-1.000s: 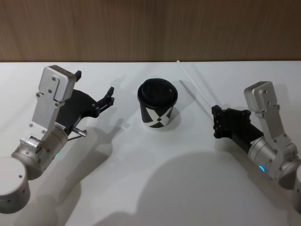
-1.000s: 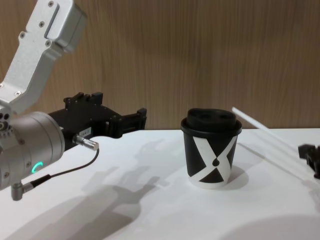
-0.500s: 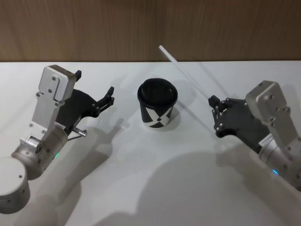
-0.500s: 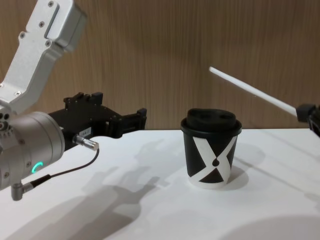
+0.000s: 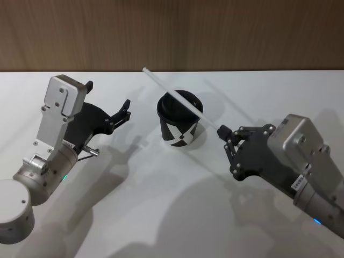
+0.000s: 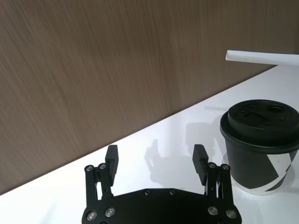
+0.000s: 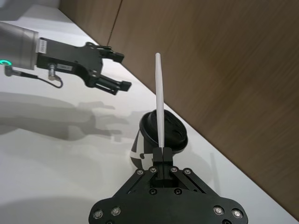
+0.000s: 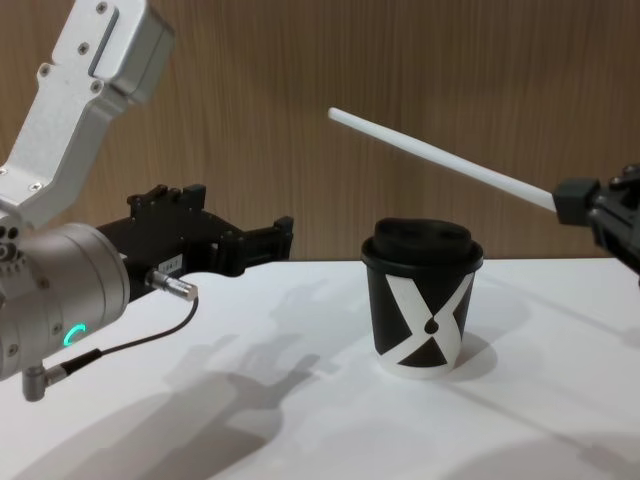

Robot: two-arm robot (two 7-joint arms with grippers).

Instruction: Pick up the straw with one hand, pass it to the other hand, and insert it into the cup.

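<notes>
One long, thin white straw

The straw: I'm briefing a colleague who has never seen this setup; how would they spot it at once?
On the white table stands a black cup with a white X. Slanting in the air above its lid is the straw, a long thin tube held at one end in the jaws of the right gripper. Unlike the black cable by the left gripper, it is straight and white.
</notes>
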